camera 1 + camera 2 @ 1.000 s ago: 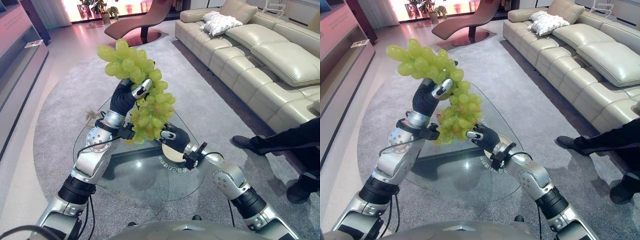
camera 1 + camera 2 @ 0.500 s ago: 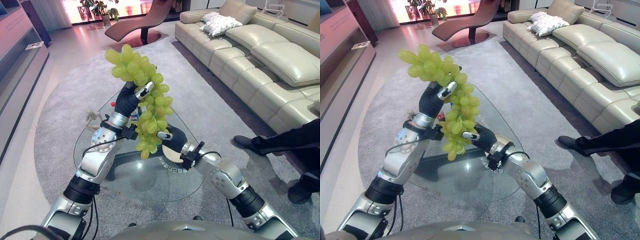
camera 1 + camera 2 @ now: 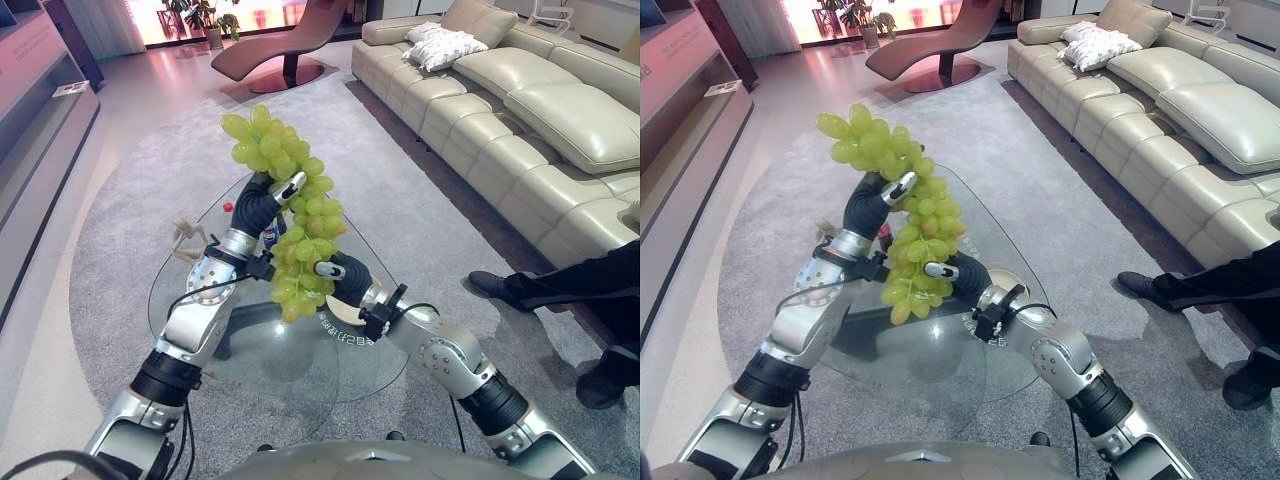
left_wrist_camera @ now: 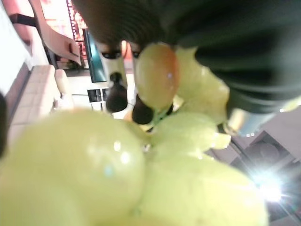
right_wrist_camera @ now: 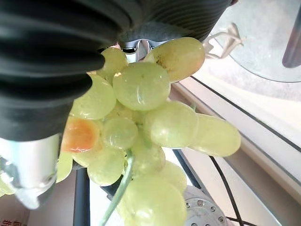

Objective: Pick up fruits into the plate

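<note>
A large bunch of green grapes point(image 3: 290, 190) hangs in the air above the glass table point(image 3: 250, 350). My left hand point(image 3: 258, 203) is raised and shut on the upper part of the bunch, whose top sticks out above it. Very close in the left wrist view, the grapes point(image 4: 94, 165) press against the hand. My right hand point(image 3: 347, 280) is at the bunch's lower part, touching it from the right. The right wrist view has grapes point(image 5: 141, 84) lying against that hand. Under the right hand, a pale round plate point(image 3: 334, 314) sits on the table.
On the table's far left stand a small white figure point(image 3: 183, 235), a red bit point(image 3: 228, 208) and a blue can point(image 3: 268, 236). A cream sofa point(image 3: 520, 110) runs along the right. A person's dark legs and shoes point(image 3: 560, 285) are at the right.
My left hand has carried the bunch lower and a little to the right, closer to the table. The right hand has stayed by the bunch's lower end, over the plate.
</note>
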Robot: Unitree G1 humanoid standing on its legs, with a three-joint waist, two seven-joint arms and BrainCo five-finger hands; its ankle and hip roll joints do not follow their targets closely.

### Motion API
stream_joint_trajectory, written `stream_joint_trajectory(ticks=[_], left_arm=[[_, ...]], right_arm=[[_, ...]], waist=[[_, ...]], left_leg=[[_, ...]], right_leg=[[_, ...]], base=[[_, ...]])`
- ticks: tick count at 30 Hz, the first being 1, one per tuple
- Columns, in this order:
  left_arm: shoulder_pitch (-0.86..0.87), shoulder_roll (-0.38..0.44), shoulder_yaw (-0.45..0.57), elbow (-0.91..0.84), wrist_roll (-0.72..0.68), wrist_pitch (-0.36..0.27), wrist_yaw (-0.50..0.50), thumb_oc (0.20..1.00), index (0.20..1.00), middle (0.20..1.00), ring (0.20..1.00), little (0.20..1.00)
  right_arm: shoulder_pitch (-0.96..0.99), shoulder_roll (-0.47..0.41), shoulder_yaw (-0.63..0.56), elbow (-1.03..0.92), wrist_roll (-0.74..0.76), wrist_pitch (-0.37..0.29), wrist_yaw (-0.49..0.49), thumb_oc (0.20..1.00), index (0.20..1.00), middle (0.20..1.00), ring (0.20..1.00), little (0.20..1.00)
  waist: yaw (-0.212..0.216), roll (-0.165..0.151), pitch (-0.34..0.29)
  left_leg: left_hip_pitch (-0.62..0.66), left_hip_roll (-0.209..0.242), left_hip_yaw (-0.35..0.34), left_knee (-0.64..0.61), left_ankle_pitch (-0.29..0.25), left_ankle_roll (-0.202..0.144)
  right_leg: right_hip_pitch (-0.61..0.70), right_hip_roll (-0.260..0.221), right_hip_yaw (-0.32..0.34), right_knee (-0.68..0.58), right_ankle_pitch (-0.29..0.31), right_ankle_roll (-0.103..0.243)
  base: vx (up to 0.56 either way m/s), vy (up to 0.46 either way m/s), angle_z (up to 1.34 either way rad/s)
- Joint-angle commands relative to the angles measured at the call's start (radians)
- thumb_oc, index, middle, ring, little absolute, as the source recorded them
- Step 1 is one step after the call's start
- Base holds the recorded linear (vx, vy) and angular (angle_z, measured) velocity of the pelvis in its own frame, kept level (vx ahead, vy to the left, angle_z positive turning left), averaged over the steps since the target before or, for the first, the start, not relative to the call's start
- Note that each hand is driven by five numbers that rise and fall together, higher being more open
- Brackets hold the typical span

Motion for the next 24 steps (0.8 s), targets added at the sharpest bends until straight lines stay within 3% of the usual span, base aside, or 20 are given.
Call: stream_joint_trajectory(ticks=[1, 7, 8, 9, 24], left_arm=[[-0.124, 0.005, -0.059, 0.030, 0.048, -0.046, 0.016, 0.200, 0.200, 0.200, 0.200, 0.200], [-0.155, -0.031, -0.107, 0.038, 0.082, -0.022, 0.052, 0.200, 0.200, 0.200, 0.200, 0.200], [-0.158, -0.036, -0.115, 0.040, 0.093, -0.020, 0.058, 0.200, 0.200, 0.200, 0.200, 0.200], [-0.159, -0.039, -0.120, 0.039, 0.097, -0.018, 0.067, 0.200, 0.200, 0.200, 0.200, 0.200], [-0.183, -0.055, -0.162, 0.023, 0.152, 0.022, 0.110, 0.200, 0.200, 0.200, 0.200, 0.200]], right_arm=[[-0.145, 0.121, 0.025, -0.153, 0.097, -0.038, 0.013, 1.000, 1.000, 1.000, 1.000, 1.000], [-0.169, 0.167, 0.058, -0.137, 0.142, -0.035, -0.021, 1.000, 1.000, 1.000, 1.000, 1.000], [-0.171, 0.173, 0.064, -0.136, 0.151, -0.045, -0.040, 0.881, 0.881, 0.881, 0.881, 0.881], [-0.171, 0.176, 0.065, -0.135, 0.161, -0.051, -0.052, 0.200, 0.200, 0.200, 0.200, 0.200], [-0.160, 0.196, 0.074, -0.123, 0.210, -0.077, -0.111, 0.200, 0.200, 0.200, 0.200, 0.200]], waist=[[-0.006, -0.044, 0.010], [-0.009, -0.044, 0.009], [-0.010, -0.044, 0.009], [-0.010, -0.044, 0.009], [-0.019, -0.044, 0.015]], left_leg=[[-0.011, -0.004, 0.007, 0.044, -0.083, 0.024], [-0.009, -0.003, 0.006, 0.046, -0.084, 0.027], [-0.008, -0.004, 0.005, 0.044, -0.084, 0.028], [-0.008, -0.004, 0.004, 0.044, -0.084, 0.028], [-0.013, -0.003, -0.012, 0.042, -0.085, 0.034]], right_leg=[[0.067, -0.071, -0.125, 0.058, -0.082, 0.032], [0.067, -0.069, -0.117, 0.059, -0.082, 0.032], [0.067, -0.068, -0.115, 0.058, -0.083, 0.031], [0.067, -0.067, -0.113, 0.058, -0.083, 0.031], [0.058, -0.053, -0.086, 0.070, -0.095, 0.027]], base=[[0.00, 0.000, 0.00], [0.00, 0.000, 0.00], [0.00, 0.000, 0.00], [0.00, 0.000, 0.00], [0.00, 0.000, 0.00]])
